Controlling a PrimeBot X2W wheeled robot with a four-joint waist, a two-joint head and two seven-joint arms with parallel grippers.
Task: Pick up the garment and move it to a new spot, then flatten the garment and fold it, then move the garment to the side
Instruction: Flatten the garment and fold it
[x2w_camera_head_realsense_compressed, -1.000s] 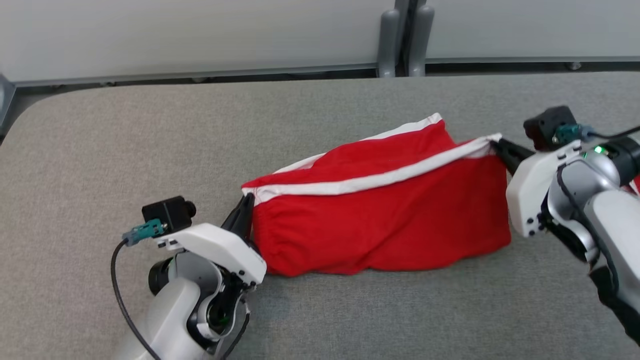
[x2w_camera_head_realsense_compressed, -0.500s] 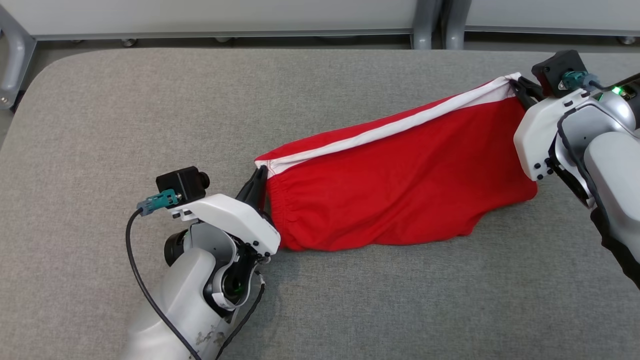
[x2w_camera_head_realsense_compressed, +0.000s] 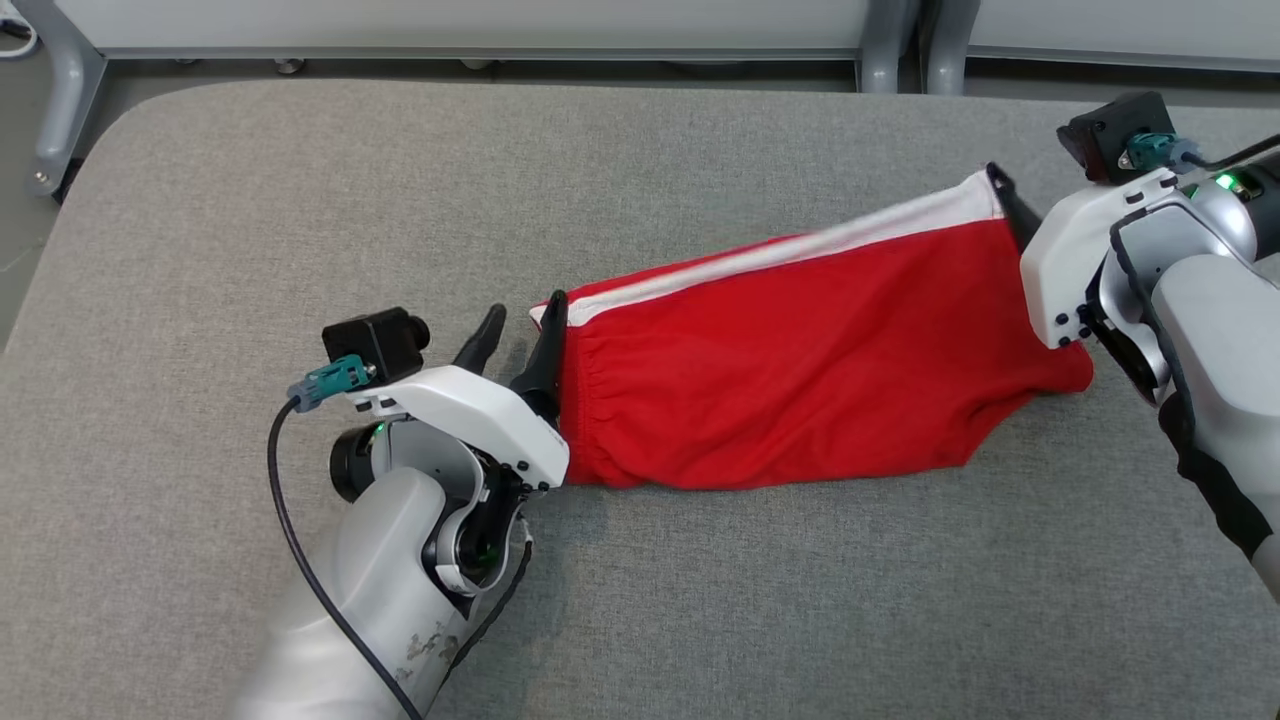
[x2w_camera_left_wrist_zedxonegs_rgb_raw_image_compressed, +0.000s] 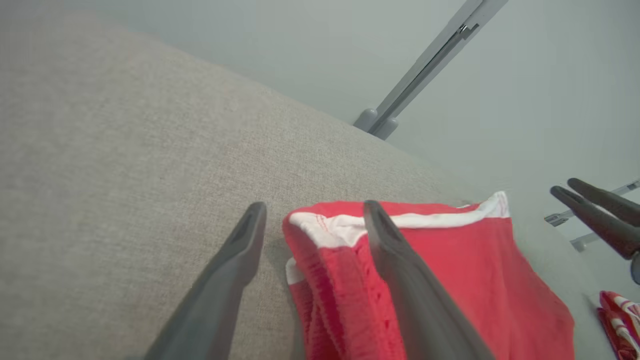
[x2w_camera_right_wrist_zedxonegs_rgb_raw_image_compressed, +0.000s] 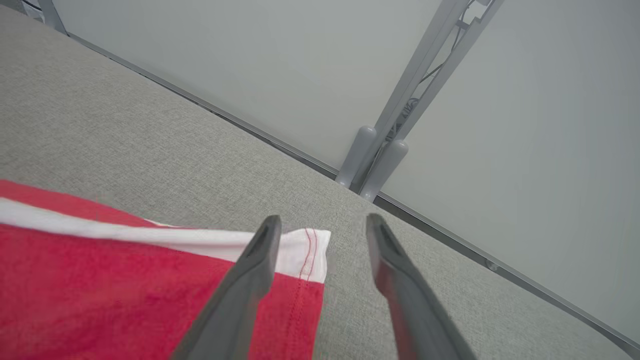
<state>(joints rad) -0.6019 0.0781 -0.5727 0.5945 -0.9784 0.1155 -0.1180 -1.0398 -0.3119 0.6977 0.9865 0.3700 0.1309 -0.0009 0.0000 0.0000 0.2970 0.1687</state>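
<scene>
A: How do the jaws stand?

B: Both are spread, and nothing is pinched. The left gripper (x2w_camera_left_wrist_zedxonegs_rgb_raw_image_compressed: 315, 207) has the gathered, elastic-edged corner of the red garment (x2w_camera_head_realsense_compressed: 800, 380) lying loose between its fingers, one over the cloth and one over bare table. The right gripper (x2w_camera_right_wrist_zedxonegs_rgb_raw_image_compressed: 324, 220) stands the same way at the other end, with the white-banded corner in the gap.

A: And the garment itself?

B: It lies on the grey fabric-topped table (x2w_camera_head_realsense_compressed: 300, 200), drawn out long between the two arms. The white band (x2w_camera_head_realsense_compressed: 850, 240) runs along its far edge, and the whole piece slants toward the back on the robot's right. The near edge is uneven, with wrinkles by the gathered end.

A: Which step is that?

B: I'd judge the move to a new spot and the flattening done — folding now begun.

A: What does the next move call for?

B: Likely a fresh grip on two corners, to smooth the cloth or carry one edge over. The cloth is thin and lies flat on a fabric top, so the fingers need a low approach and both arms must travel together. A red-and-white striped cloth (x2w_camera_left_wrist_zedxonegs_rgb_raw_image_compressed: 615, 310) lies beyond the right end — best kept clear.
</scene>
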